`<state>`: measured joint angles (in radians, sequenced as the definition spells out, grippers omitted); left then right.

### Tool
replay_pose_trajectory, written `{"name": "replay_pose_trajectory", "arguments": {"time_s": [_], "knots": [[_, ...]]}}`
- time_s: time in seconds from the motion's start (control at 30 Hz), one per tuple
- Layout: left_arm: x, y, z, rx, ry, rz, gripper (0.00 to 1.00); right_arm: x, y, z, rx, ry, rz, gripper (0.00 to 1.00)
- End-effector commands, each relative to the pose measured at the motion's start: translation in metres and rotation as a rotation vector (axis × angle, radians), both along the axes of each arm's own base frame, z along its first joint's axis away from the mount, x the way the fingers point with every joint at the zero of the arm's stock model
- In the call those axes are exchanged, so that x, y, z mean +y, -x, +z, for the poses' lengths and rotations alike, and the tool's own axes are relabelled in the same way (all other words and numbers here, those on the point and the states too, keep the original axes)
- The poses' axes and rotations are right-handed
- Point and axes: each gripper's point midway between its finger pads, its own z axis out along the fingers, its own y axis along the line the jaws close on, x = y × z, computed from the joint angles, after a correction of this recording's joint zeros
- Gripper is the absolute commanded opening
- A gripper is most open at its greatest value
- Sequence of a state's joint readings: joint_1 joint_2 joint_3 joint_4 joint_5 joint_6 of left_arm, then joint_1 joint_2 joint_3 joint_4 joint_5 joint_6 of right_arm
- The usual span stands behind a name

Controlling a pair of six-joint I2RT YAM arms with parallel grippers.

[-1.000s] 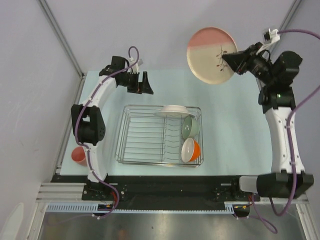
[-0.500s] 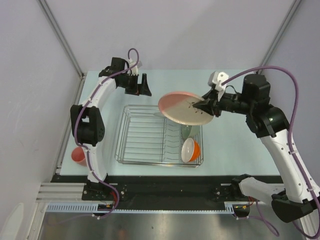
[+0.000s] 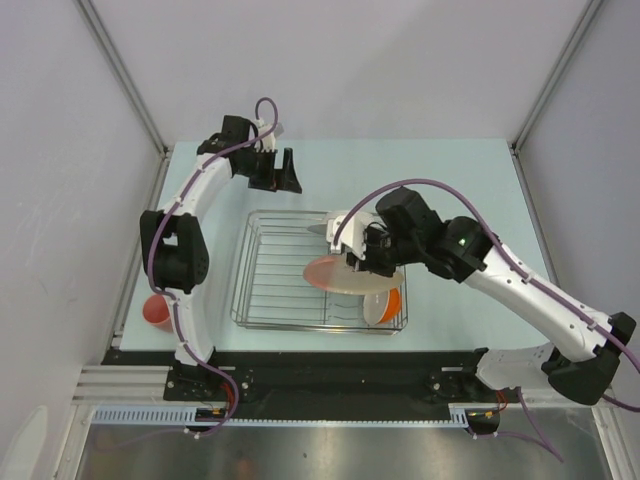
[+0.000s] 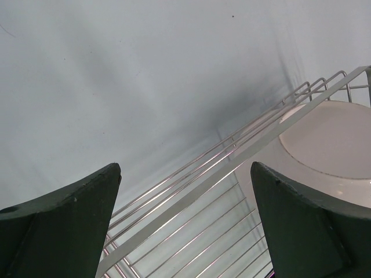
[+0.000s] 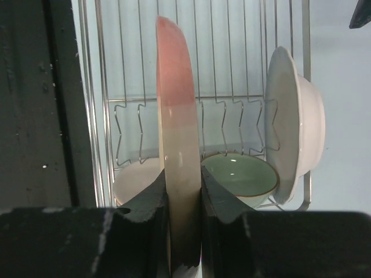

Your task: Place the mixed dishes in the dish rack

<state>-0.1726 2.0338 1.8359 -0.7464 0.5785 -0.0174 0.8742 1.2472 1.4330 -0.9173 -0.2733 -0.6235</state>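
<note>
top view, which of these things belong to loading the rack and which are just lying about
Job: dish rack, pink-and-cream plate in the right gripper, white bowl, green bowl, orange bowl, small cup beside the left arm's base.
Not the job's: the table, the aluminium rail at its near-left corner.

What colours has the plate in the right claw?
Plate: pink and cream; right wrist view.
</note>
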Motion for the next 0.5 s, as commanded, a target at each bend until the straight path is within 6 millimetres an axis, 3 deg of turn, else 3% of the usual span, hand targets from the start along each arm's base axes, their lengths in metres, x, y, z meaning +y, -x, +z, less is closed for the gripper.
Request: {"name": "replay_pose_trajectory", "arguments": {"time_s": [0.0,0.13,0.47], "knots": [[0.001,0.003,0.029,-0.076,0.006,-0.01,0.99,0.004,-0.023,0.019,-0.182,0.023,-0.048,0.0],[0.0,0.003,0.027,-0.071,0.009,-0.015,1.0,0.012,-0.022,0.014,-0.216,0.056,-0.038,0.0],[0.0,0.004,0.024,-0.062,0.011,-0.016,1.0,0.025,-0.024,0.024,-0.277,0.029,-0.015,0.0]]}}
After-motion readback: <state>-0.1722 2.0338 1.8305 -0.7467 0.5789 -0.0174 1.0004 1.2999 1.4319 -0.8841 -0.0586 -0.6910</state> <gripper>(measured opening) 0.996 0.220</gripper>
